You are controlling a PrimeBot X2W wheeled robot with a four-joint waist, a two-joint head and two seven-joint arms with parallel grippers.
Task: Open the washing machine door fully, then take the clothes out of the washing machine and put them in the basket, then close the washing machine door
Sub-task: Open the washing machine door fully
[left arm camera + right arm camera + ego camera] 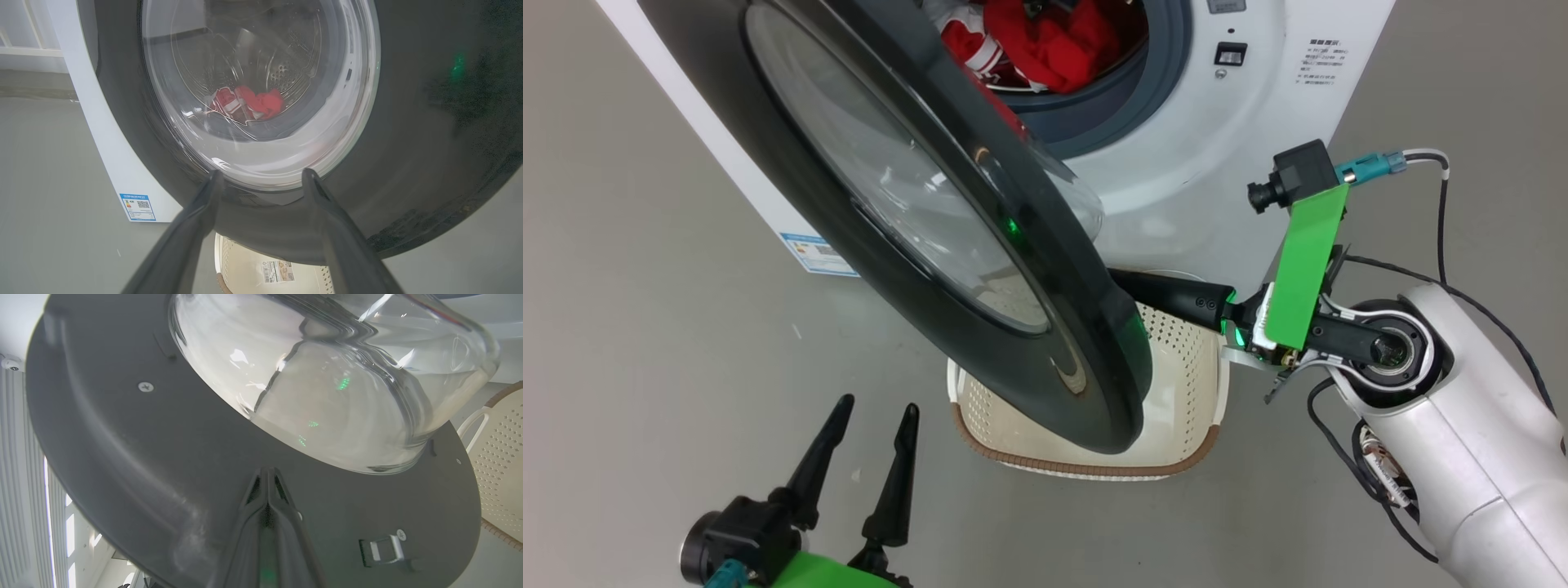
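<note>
The washing machine door [947, 237] stands partly open, its black rim and glass bowl swung out over the basket [1176, 384]. Red and white clothes [1045, 41] lie in the drum of the white washing machine [1217, 163]. My right gripper [267, 473] is shut, fingertips pressed against the dark inner face of the door [163, 457] below the glass bowl [327, 375]; in the head view its fingers [1168, 296] vanish behind the door rim. My left gripper [874, 408] is open and empty at the lower left, in front of the door's outer side [408, 122]. The clothes [249, 104] show through the glass.
The basket [245, 265] with its paper label sits on the grey floor directly under the door. A blue label sticker [817, 253] marks the washer's lower corner. Bare floor lies left and right of the machine. The right arm's cables [1445, 212] hang beside the washer front.
</note>
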